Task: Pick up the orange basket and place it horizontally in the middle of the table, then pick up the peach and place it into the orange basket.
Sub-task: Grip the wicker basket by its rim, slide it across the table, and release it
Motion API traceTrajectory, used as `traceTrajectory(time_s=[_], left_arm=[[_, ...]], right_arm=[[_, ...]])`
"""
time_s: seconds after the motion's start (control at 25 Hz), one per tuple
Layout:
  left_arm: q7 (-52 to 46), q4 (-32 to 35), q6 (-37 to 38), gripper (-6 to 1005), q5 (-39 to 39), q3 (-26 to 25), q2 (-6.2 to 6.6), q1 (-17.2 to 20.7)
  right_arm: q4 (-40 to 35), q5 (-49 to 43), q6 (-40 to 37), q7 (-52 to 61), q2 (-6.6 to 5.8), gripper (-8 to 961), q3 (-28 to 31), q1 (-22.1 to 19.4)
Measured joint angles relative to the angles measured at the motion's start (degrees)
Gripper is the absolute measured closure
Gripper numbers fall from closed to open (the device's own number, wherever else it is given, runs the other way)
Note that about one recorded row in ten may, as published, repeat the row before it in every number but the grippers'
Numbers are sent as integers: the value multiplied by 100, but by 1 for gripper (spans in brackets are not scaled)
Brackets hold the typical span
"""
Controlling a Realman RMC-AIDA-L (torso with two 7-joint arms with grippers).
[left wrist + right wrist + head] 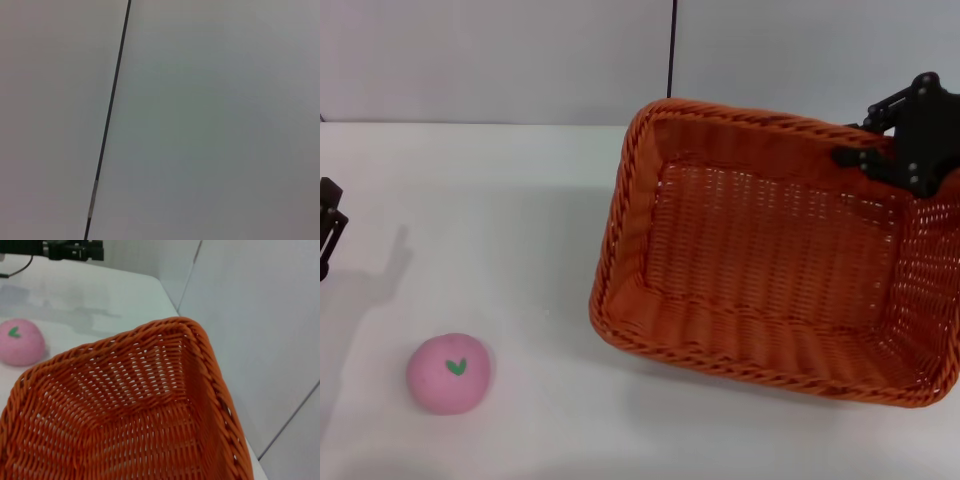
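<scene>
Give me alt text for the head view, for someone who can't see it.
A large orange basket, tilted and empty, fills the right of the white table, with the right gripper at its far right rim. A pink peach sits apart at the near left; the left gripper shows at the left edge.

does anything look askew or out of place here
The orange basket is askew: it sits at the table's right side, tipped up and skewed, with the right gripper at its far rim. The peach lies apart near the front left. The left gripper idles at the left edge.
</scene>
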Motion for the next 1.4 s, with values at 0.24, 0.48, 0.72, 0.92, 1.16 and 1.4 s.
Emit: traceTrajectory(time_s=[0.24,0.48,0.72,0.92,1.16,1.4], left_arm=[[-4,-49,-128,187,5,76,-6,137],[-8,-63,-339,188,6,256,-21,167],[-14,-98,-393,188,6,330,-36,177],[-16,-190,-370,189,6,426,-36,252],[-19,-204,-369,189,6,512,-35,325],[-20,-215,-385,190,5,562,-35,376]], right_arm=[[549,18,-8,-527,-151,752,-54,255],[1137,-41,80,-1186,-165,742,-102,548],[1329,-42,324,-1587,-147,732,-102,669],[1697,-36,588,-1722,-166,723,-97,815],[2020,-30,986,-2008,-95,713,-105,902],[2054,46,1190,-2381,-36,702,-88,869]])
